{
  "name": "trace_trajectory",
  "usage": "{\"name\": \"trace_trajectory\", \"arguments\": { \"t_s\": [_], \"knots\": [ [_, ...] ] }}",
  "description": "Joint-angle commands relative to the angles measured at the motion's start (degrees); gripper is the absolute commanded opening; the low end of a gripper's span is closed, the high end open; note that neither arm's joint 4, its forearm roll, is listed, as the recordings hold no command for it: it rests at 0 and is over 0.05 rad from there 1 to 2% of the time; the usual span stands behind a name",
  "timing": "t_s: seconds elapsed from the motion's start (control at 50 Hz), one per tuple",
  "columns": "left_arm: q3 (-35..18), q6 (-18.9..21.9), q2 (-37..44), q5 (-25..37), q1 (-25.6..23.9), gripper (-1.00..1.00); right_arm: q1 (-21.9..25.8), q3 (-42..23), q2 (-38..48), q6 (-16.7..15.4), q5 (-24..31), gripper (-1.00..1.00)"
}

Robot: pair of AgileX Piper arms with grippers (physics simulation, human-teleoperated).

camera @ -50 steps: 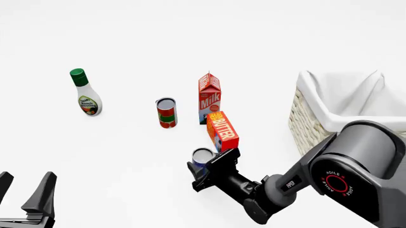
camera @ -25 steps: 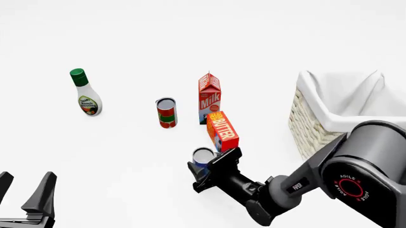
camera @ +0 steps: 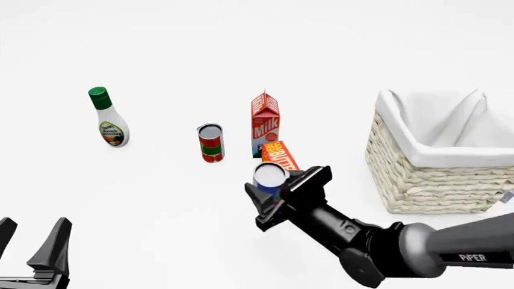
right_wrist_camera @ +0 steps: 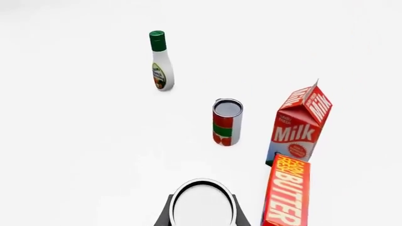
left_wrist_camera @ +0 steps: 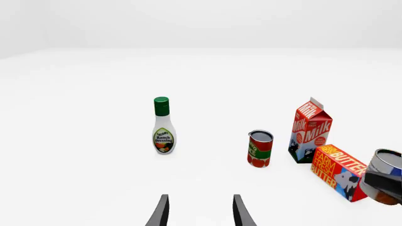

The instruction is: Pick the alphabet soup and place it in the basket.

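Observation:
The alphabet soup [camera: 270, 175] is a small can with a blue label and a silvery-white top. It hangs above the table in front of the butter box, with my right gripper [camera: 278, 185] shut on it. In the right wrist view its round top [right_wrist_camera: 202, 205] sits between the two fingers [right_wrist_camera: 164, 215]. The left wrist view catches the can [left_wrist_camera: 385, 164] at the frame's edge. The basket [camera: 434, 180], cream wicker with a white cloth lining, stands at the right, apart from the can. My left gripper [camera: 30, 239] rests open at the near left, holding nothing; its fingers [left_wrist_camera: 162, 213] show in its own view.
A red-and-green can [camera: 210, 143], a milk carton [camera: 265, 123] and an orange butter box [camera: 278, 155] stand just beyond the held can. A green-capped dressing bottle [camera: 107, 118] stands far left.
My right gripper has risen with the alphabet soup, which has left the table and shifted slightly right. The right arm's bulk has dropped lower in the frame. The left arm has stayed still.

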Motion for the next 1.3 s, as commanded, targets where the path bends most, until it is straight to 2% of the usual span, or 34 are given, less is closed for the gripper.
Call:
{"name": "trace_trajectory", "arguments": {
  "t_s": [0.02, 0.18, 0.3, 0.64, 0.92, 1.3],
  "knots": [
    [0.00, 0.00, 0.00, 0.00, 0.00, 1.00, -0.62, 2.24, -14.26, -0.88, 6.26, -1.00],
    [0.00, 0.00, 0.00, 0.00, 0.00, 1.00, -2.15, 2.39, -24.25, -2.38, 12.46, -1.00],
    [0.00, 0.00, 0.00, 0.00, 0.00, 1.00, -4.19, 1.37, -30.92, -1.36, 18.47, -1.00],
    [0.00, 0.00, 0.00, 0.00, 0.00, 1.00, -11.11, -0.95, -46.54, -4.42, 31.09, -1.00],
    [0.00, 0.00, 0.00, 0.00, 0.00, 1.00, -18.77, -4.96, -54.64, -5.76, 40.24, -1.00],
    [0.00, 0.00, 0.00, 0.00, 0.00, 1.00, -30.39, -9.62, -60.89, -4.51, 49.32, -1.00]
  ]
}}
